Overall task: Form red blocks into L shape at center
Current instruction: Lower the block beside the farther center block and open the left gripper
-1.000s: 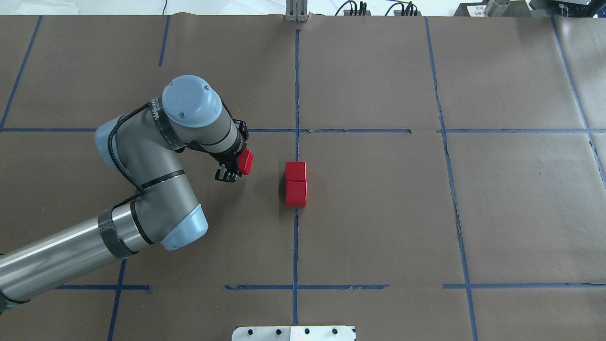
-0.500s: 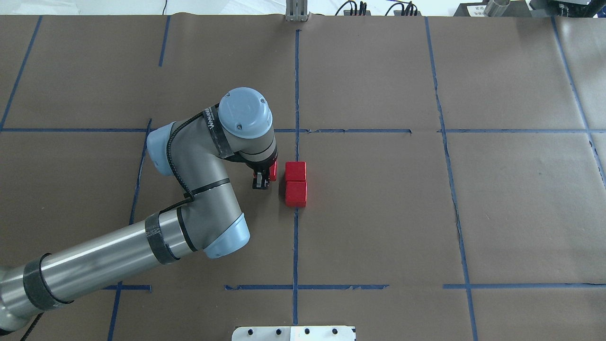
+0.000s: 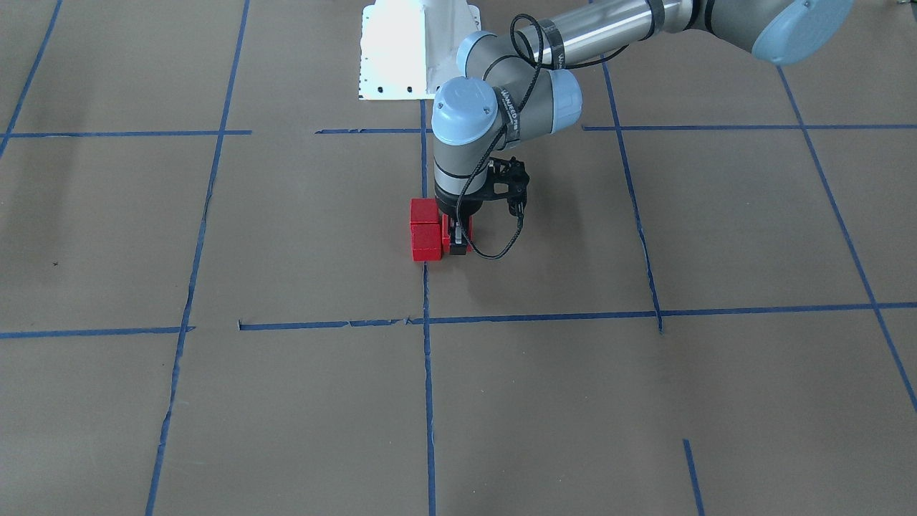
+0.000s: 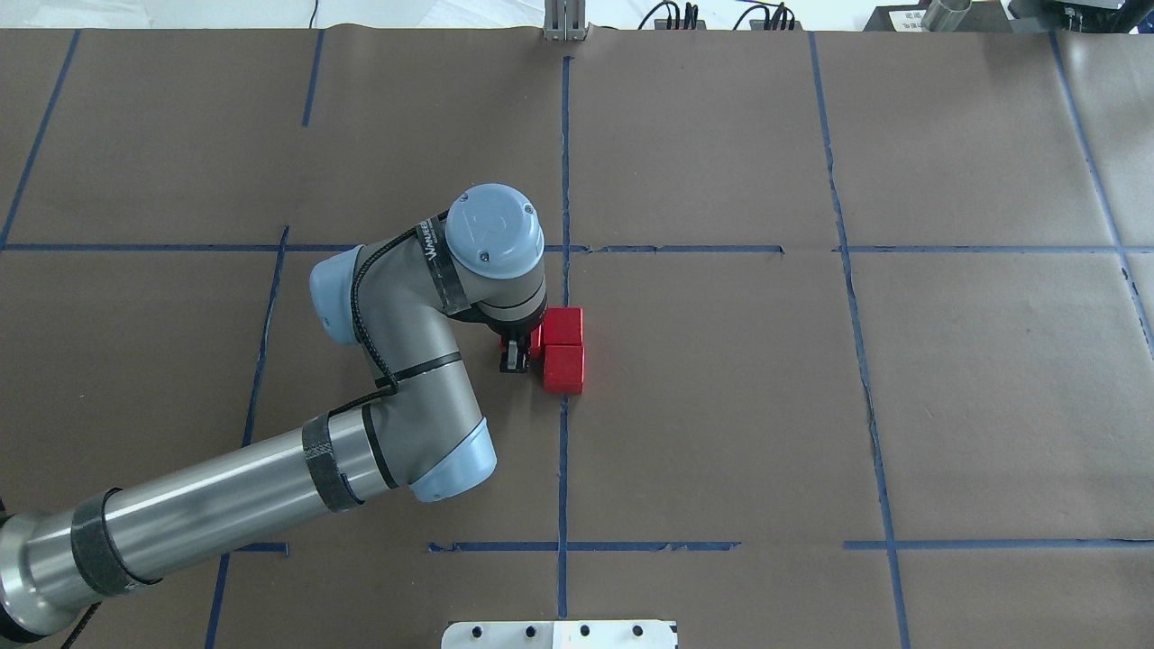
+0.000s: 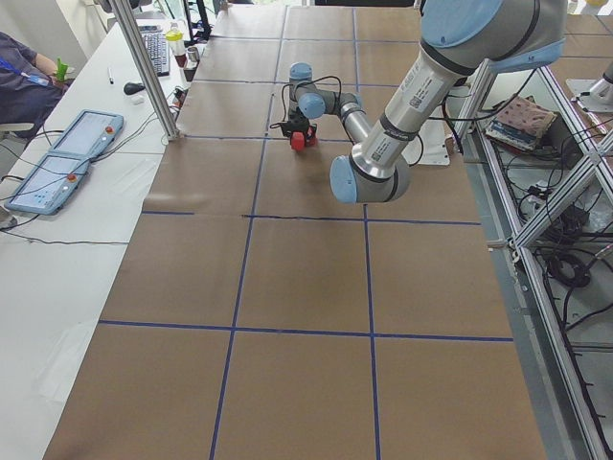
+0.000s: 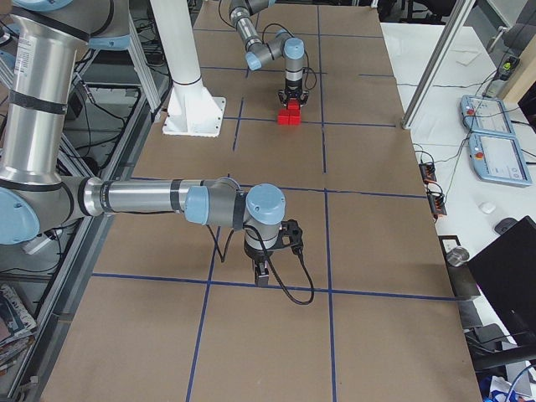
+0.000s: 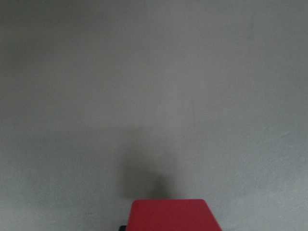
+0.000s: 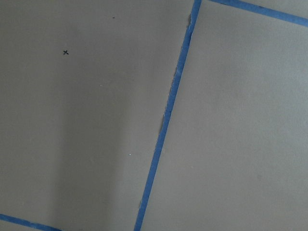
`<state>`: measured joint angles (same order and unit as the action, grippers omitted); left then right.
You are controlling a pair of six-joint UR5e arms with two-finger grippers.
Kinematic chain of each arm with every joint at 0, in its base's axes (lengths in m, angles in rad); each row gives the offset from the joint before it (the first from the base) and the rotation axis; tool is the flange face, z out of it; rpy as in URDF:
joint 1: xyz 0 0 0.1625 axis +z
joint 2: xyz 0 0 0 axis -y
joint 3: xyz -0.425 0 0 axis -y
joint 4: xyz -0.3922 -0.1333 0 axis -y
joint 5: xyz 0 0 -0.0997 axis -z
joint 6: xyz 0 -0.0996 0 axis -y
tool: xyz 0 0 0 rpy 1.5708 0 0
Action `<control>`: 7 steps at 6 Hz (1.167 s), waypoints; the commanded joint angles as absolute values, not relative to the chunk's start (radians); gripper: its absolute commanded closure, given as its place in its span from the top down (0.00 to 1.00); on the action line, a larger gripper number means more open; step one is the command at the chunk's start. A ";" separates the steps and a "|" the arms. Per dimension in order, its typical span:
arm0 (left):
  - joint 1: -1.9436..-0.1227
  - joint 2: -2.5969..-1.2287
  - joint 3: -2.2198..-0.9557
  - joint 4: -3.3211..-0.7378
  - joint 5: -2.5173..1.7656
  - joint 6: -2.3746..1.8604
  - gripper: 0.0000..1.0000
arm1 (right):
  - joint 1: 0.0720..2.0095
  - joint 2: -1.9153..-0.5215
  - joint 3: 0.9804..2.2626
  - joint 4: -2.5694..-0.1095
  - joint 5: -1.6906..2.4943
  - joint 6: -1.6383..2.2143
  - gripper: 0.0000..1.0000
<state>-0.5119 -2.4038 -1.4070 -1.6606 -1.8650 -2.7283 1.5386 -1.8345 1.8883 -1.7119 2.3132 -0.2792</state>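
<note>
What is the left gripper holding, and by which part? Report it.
A red block, its opposite sides pinched between the jaws of the left gripper.

Two blocks (image 4: 563,325) touch on the tape line (image 4: 563,451), third block (image 4: 535,341) just beside, in left hand (image 4: 516,353).

silver-grey left arm (image 4: 207,505), pale blue joint caps (image 4: 494,221) (black cable (image 4: 359,297) alongside)

A brown-papered table (image 4: 721,433), gridded with blue tape lines (image 4: 703,249), carries two red blocks (image 4: 563,325) touching on the center line (image 4: 563,451) (a third (image 4: 535,341) shows just beside them, contact with the paper unclear) and a white base plate (image 3: 401,50).
</note>
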 commanded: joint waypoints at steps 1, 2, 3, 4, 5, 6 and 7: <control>-0.511 -2.407 -1.399 -1.663 -1.865 -2.729 0.23 | 1.539 -1.835 1.888 -1.712 2.313 -0.279 1.00; -0.511 -2.407 -1.393 -1.666 -1.865 -2.729 0.23 | 1.539 -1.835 1.888 -1.712 2.313 -0.279 1.00; -0.511 -2.425 -1.369 -1.669 -1.865 -2.729 0.23 | 1.539 -1.835 1.888 -1.712 2.313 -0.279 1.00; -0.511 -2.428 -1.365 -1.669 -1.865 -2.729 0.23 | 1.539 -1.835 1.888 -1.712 2.313 -0.279 1.00; -0.511 -2.428 -1.352 -1.678 -1.865 -2.729 0.23 | 1.539 -1.835 1.888 -1.712 2.313 -0.279 1.00; -0.511 -2.428 -1.329 -1.707 -1.862 -2.729 0.23 | 1.539 -1.835 1.888 -1.712 2.312 -0.279 1.00; -0.511 -2.430 -1.325 -1.710 -1.855 -2.727 0.23 | 1.539 -1.835 1.888 -1.712 2.313 -0.279 1.00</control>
<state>-0.5109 -2.4294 -1.3346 -1.7011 -1.8608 -2.7285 1.5386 -1.8346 1.8883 -1.7119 2.3125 -0.2791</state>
